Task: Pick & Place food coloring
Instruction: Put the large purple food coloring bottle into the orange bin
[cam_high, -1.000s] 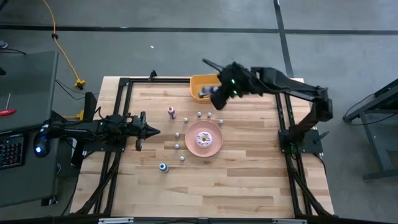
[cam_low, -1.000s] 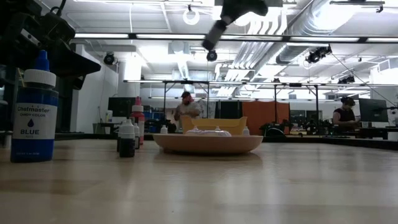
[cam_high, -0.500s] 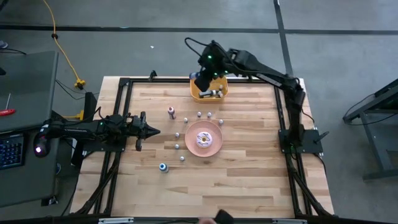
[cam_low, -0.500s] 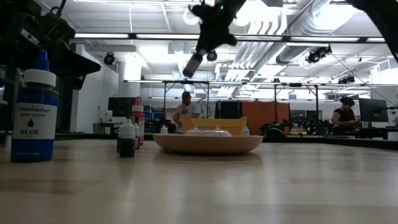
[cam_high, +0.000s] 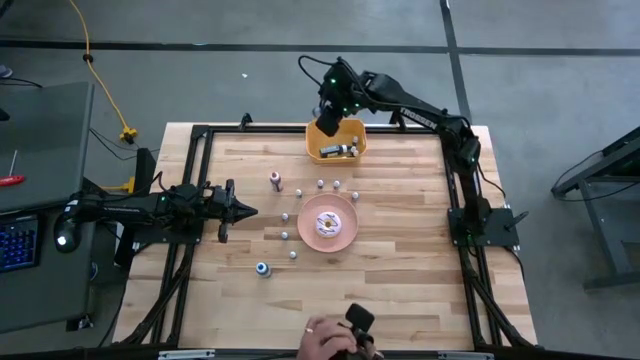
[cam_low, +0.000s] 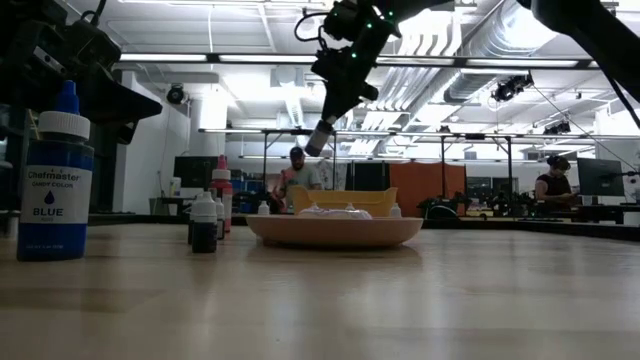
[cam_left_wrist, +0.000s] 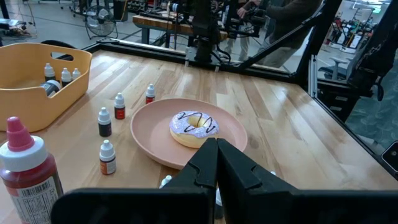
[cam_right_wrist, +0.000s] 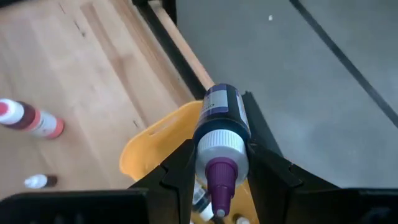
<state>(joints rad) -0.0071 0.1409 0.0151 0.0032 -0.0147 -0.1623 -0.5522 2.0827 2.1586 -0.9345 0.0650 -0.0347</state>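
My right gripper (cam_high: 325, 122) hangs above the far left rim of the orange bin (cam_high: 337, 142), shut on a dark bottle of food coloring (cam_right_wrist: 222, 112) with a white cap and a purple tip. More food coloring stands on the table: a red-tipped bottle (cam_high: 276, 181), a blue-tipped one (cam_high: 262, 268) and several tiny ones (cam_left_wrist: 107, 157) around the pink plate (cam_high: 343, 237). A few lie in the bin (cam_left_wrist: 59, 78). My left gripper (cam_left_wrist: 216, 163) waits shut at the table's left, pointing level toward the plate. My right gripper pinches the bottle between its two fingers (cam_right_wrist: 266, 163), which lie along its sides at the white cap (cam_right_wrist: 222, 148) and the lower body. The purple tip points back toward the wrist. The bottle slants downward, lifted clear above the bin.
A white-and-pink doughnut (cam_left_wrist: 194, 126) lies on the plate. A dark frame (cam_high: 455, 190) runs round the wooden table. A person's hand (cam_high: 330, 340) with a dark object shows at the table's near edge. People stand in the room beyond.
My right gripper has carried the bottle toward the table's left and far edge, from beside the bin's right to above its far left rim, sinking and rolling as it went. A person's hand has come in at the near edge.
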